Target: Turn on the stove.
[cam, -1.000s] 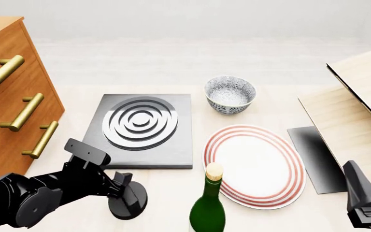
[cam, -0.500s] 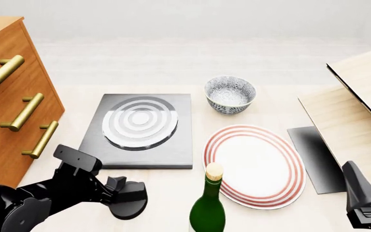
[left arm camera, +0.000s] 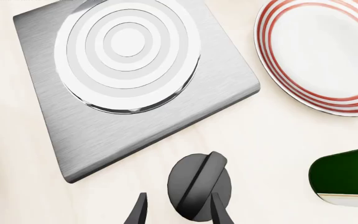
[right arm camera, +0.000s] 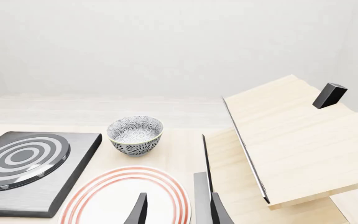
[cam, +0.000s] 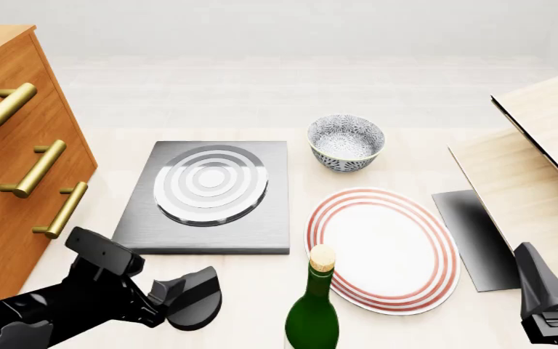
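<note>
The stove [cam: 211, 225] is a flat dark-grey hotplate left of centre on the table, and its burner rings [cam: 209, 183] look bright silver. It also shows in the left wrist view [left arm camera: 104, 135] and the right wrist view [right arm camera: 73, 168]. Its black oval knob [cam: 200, 302] lies on the table in front of it. My left gripper [cam: 182, 289] is open just left of the knob [left arm camera: 201, 186]; its fingers [left arm camera: 136, 212] straddle the knob's near edge without pinching the ridge. My right gripper [cam: 543, 294] is open and empty at the front right, also seen in its own wrist view [right arm camera: 177, 211].
A green bottle [cam: 313, 313] stands right of the knob. A red-striped plate [cam: 386, 247] lies beside the stove, with a patterned bowl [cam: 345, 142] behind it. A wooden drawer cabinet [cam: 17, 145] stands at the left. A tilted wooden block [cam: 540, 145] and a dark slab [cam: 473, 233] are at the right.
My left arm has moved a little toward the front left, still at the knob. The burner rings went from dark and silver to all bright silver. The right arm has not moved.
</note>
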